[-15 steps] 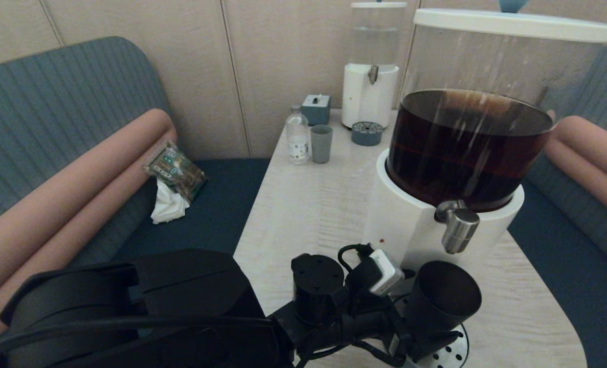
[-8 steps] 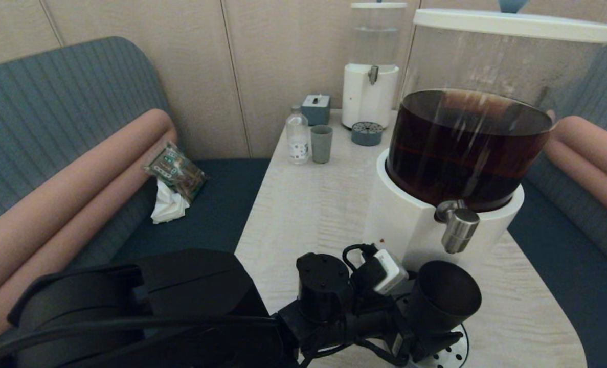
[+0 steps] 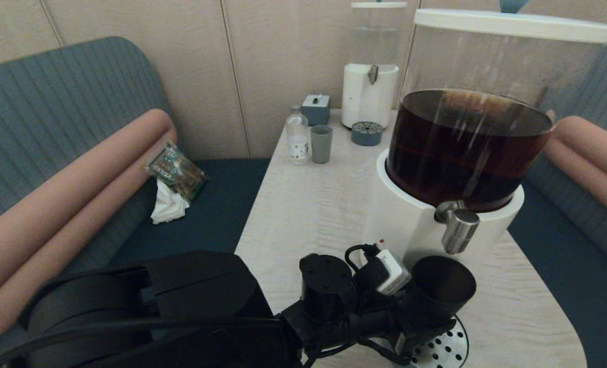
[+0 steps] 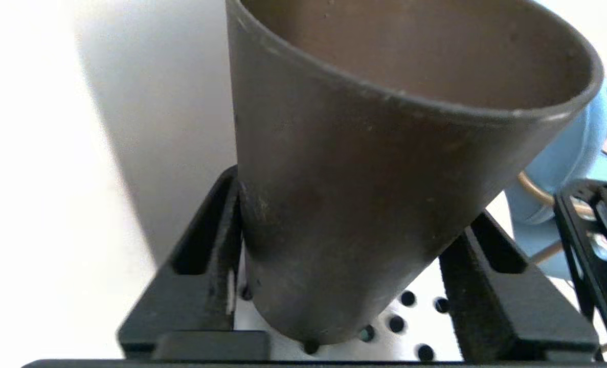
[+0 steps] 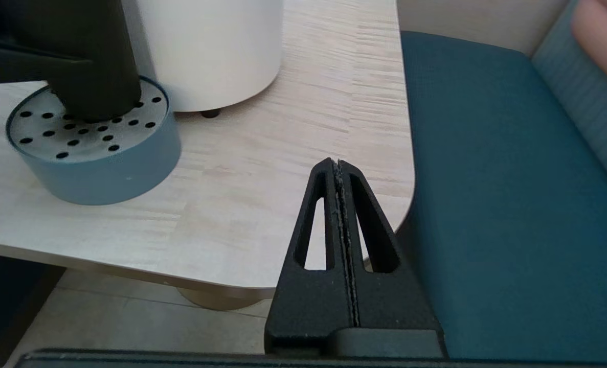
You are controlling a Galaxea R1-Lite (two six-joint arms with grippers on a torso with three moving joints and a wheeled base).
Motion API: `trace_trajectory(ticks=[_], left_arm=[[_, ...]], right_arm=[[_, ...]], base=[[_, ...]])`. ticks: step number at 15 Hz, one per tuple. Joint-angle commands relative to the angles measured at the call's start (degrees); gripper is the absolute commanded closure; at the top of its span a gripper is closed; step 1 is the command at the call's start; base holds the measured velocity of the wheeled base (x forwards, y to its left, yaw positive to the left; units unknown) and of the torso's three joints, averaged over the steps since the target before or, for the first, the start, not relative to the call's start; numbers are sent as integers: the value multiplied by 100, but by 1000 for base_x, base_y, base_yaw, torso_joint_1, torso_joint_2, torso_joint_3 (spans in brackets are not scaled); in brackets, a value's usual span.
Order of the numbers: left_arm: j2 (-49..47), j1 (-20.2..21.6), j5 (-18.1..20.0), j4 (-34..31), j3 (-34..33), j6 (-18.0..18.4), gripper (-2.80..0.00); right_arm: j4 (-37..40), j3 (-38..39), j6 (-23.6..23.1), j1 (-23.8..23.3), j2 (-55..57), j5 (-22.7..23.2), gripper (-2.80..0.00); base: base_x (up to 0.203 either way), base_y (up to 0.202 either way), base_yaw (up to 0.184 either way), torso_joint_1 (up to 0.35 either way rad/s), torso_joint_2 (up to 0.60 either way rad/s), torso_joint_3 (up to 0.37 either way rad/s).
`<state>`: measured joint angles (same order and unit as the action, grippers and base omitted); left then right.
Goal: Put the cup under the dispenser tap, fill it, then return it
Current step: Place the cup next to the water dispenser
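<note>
The dark tapered cup [image 3: 439,291] stands slightly tilted with its base on the round perforated drip tray [image 3: 444,350]. Its open mouth is just below and in front of the steel dispenser tap [image 3: 456,230] of the big tank of dark liquid. My left gripper [image 3: 428,322] is shut on the cup's lower half, a black finger on each side of the cup [image 4: 364,153]. In the right wrist view the cup's base [image 5: 91,66] rests on the blue-walled tray [image 5: 104,174]. My right gripper [image 5: 336,163] hangs shut and empty off the table's near right corner.
At the table's far end are a small clear-liquid dispenser [image 3: 371,92], its little drip tray [image 3: 367,134], a grey-green cup [image 3: 321,144], a bottle [image 3: 297,135] and a small box [image 3: 316,109]. Blue benches flank the table; a packet [image 3: 175,171] lies on the left bench.
My left gripper has closed in around the cup. The right arm has not moved.
</note>
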<state>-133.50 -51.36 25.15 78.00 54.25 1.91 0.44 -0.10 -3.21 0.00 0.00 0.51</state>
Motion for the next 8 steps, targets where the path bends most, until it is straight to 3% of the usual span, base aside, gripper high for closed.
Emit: trace_trajectory(ticks=[1,8], left_arm=[[34,-7,25,25,-92,19,0],[361,-42,-118,96,-472,-23,0]], right_arm=[[0,1,2,0,9,2,0],[0,1,1,0,9,2,0]], base=[[0,0,0,0,0,0],[0,0,0,0,0,0]])
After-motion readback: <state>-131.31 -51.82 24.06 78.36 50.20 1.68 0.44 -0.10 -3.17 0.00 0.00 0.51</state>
